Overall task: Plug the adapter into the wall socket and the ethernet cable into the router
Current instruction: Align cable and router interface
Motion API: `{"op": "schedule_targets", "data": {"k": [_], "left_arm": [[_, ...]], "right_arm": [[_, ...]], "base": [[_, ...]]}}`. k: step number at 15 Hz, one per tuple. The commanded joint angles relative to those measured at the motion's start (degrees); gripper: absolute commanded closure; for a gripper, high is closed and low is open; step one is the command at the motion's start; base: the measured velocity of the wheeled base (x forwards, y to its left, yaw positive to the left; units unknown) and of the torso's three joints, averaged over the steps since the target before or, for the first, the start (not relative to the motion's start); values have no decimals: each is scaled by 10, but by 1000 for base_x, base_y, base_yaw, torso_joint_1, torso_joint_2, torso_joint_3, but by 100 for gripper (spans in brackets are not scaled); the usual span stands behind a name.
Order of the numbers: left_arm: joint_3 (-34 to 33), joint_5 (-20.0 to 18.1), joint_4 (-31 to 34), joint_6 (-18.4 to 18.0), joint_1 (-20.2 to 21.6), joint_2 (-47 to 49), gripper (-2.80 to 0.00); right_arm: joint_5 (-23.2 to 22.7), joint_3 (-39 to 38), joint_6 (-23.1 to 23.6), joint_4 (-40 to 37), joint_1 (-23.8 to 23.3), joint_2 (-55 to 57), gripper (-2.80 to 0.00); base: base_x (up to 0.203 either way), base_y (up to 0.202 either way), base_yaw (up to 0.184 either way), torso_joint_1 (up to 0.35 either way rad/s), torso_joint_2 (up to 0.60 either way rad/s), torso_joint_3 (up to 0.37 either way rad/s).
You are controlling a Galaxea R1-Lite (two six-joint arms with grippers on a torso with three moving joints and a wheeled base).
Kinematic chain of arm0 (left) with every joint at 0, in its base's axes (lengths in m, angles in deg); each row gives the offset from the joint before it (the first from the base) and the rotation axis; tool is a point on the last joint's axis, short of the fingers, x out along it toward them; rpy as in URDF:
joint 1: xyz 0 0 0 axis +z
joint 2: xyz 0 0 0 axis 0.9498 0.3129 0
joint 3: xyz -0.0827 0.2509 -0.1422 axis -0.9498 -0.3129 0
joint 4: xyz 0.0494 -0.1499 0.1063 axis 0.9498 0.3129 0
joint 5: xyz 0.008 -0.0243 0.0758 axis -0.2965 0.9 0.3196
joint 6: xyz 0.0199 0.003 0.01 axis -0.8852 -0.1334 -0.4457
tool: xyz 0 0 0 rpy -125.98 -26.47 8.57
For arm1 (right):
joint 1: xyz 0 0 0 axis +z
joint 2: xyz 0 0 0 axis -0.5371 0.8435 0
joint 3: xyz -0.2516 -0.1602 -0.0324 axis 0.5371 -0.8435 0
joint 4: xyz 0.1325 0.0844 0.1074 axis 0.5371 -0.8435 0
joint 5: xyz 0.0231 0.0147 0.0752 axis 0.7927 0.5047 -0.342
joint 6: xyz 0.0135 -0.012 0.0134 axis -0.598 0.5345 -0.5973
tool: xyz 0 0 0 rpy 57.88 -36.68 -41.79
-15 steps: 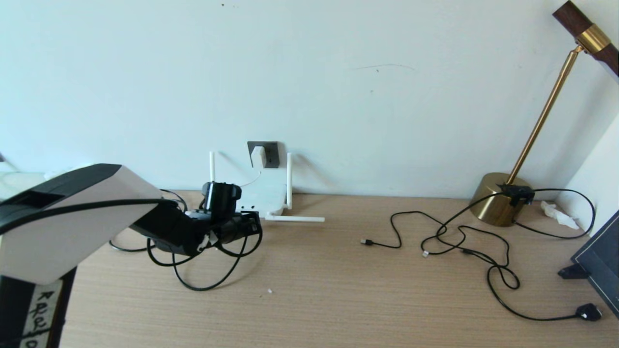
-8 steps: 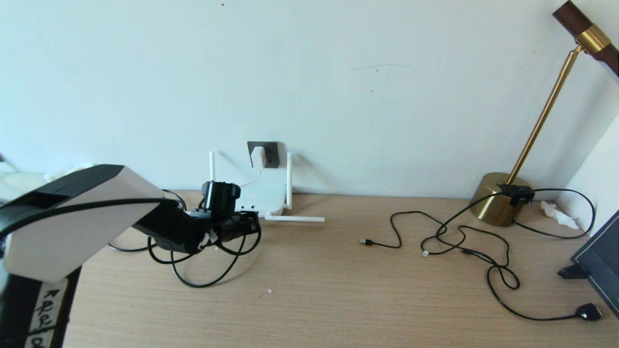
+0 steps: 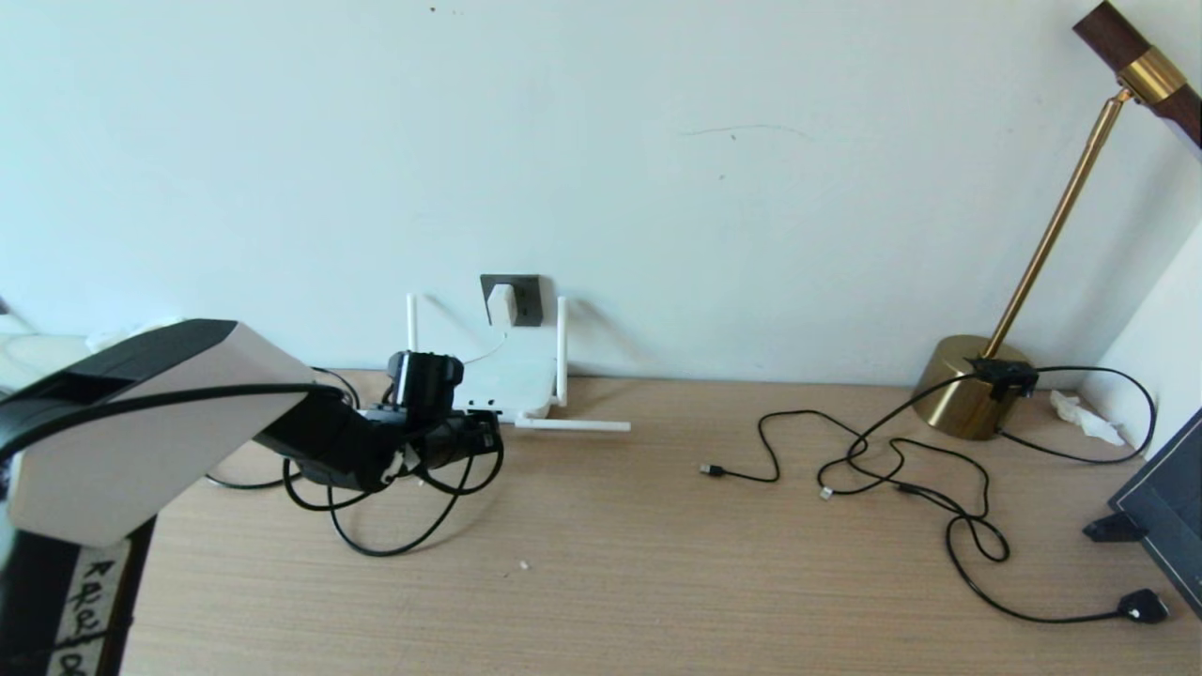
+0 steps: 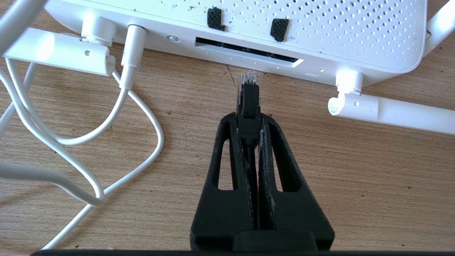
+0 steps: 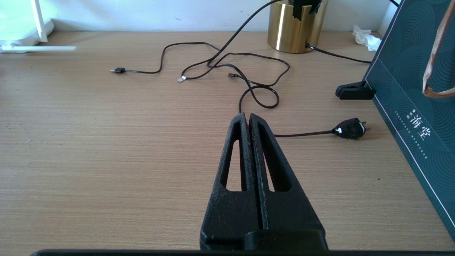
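The white router (image 3: 515, 381) lies at the wall under the dark grey wall socket (image 3: 527, 299), with the white adapter (image 3: 501, 303) seated in the socket. My left gripper (image 3: 484, 434) is shut on the black plug of the ethernet cable (image 4: 249, 101). The plug's clear tip hangs just short of the router's (image 4: 320, 32) dark port slot (image 4: 249, 50), not touching it. The cable's black loops (image 3: 406, 547) trail on the table behind the gripper. My right gripper (image 5: 247, 117) is shut on nothing, low over bare table at the right; the head view does not show it.
One router antenna (image 3: 573, 425) lies flat on the table; a white cord (image 4: 142, 117) loops beside the port edge. Thin black cables (image 3: 892, 462), a black mains plug (image 3: 1144, 606), a brass lamp base (image 3: 967, 387) and a dark bag (image 5: 416, 106) sit at the right.
My left gripper has crept toward the router with the ethernet plug, dragging the cable loops along. Nothing else has moved.
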Motion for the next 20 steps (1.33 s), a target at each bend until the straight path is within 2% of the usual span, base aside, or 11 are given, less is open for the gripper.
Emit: {"op": "schedule_targets", "data": {"k": [1, 16, 20], "left_arm": [[-1, 1, -1, 1, 0, -2, 0], [-3, 1, -1, -3, -3, -5, 0], [-3, 1, -3, -20, 2, -3, 0]], "right_arm": [[0, 0, 0, 0, 0, 0, 0], [0, 0, 0, 0, 0, 0, 0], [0, 0, 0, 0, 0, 0, 0]], "base": [[0, 0, 0, 0, 0, 0], [0, 0, 0, 0, 0, 0], [0, 0, 0, 0, 0, 0]]}}
